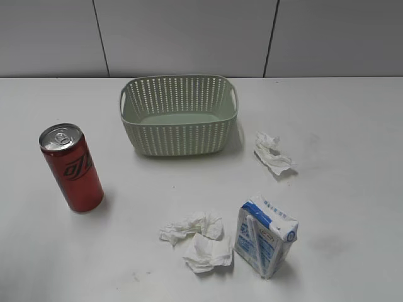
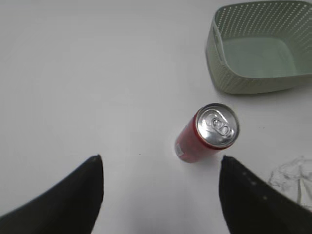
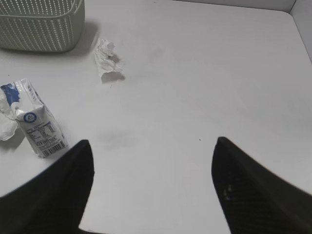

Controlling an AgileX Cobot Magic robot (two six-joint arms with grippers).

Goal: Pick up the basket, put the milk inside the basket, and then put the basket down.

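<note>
The pale green slotted basket (image 1: 179, 115) stands empty at the back middle of the white table; it also shows in the left wrist view (image 2: 258, 48) and in the right wrist view (image 3: 41, 22). The white and blue milk carton (image 1: 264, 234) stands at the front right, and shows in the right wrist view (image 3: 35, 124). My left gripper (image 2: 161, 161) is open and empty above the table, short of the red can. My right gripper (image 3: 152, 144) is open and empty over bare table, right of the milk. Neither gripper shows in the exterior view.
A red soda can (image 1: 71, 168) stands upright at the left, also in the left wrist view (image 2: 207, 132). Crumpled tissues lie in front of the basket (image 1: 196, 239) and to its right (image 1: 272, 153). A grey wall runs behind the table.
</note>
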